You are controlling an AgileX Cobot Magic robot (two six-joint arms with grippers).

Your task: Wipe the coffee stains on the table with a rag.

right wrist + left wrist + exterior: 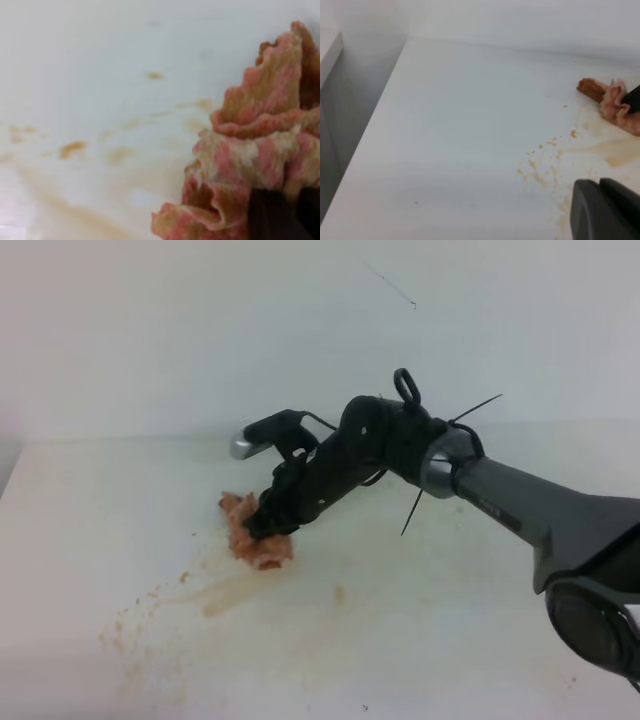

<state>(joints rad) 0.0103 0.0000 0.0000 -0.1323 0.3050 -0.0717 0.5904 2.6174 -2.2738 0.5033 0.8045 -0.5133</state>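
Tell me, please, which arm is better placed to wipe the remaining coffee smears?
Right. Its gripper already clamps the rag down on the table, right beside the stains. The left gripper shows only at its own camera's edge, holding nothing.

Plain pale grey-white wall (200, 330) behind, thin dark hairline mark (390, 285) on it upper right, soft even light, no hard shadows, darker grey recess (340, 130) dropping away at the left edge in the left wrist view
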